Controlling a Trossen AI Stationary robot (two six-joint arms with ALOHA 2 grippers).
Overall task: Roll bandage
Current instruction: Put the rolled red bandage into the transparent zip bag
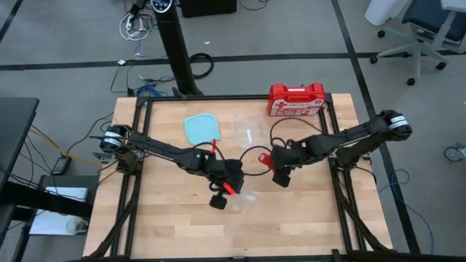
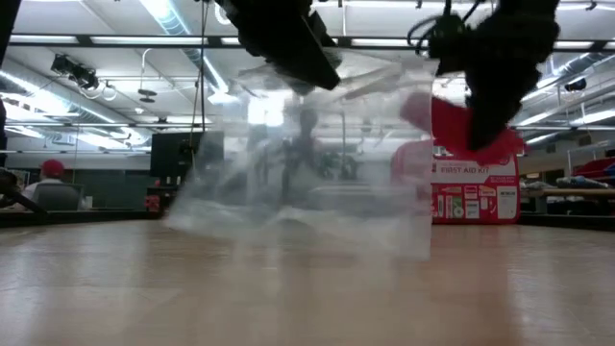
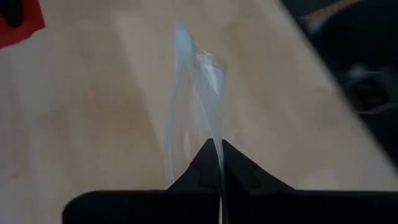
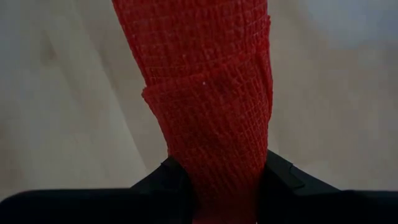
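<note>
While left fingers pinch clear bag's edge, right fingers grip rolled bandage; rolling looks done, bagging prob. left.

two dark, near-black arms of slim jointed segments. left arm has a pale silvery ring at its shoulder joint; right arm has the same at its own. a black cable loops just behind the right fingers. small red accents sit by the left fingers. left fingers are matte black, tapering to points; right fingers matte black, angular.
</note>
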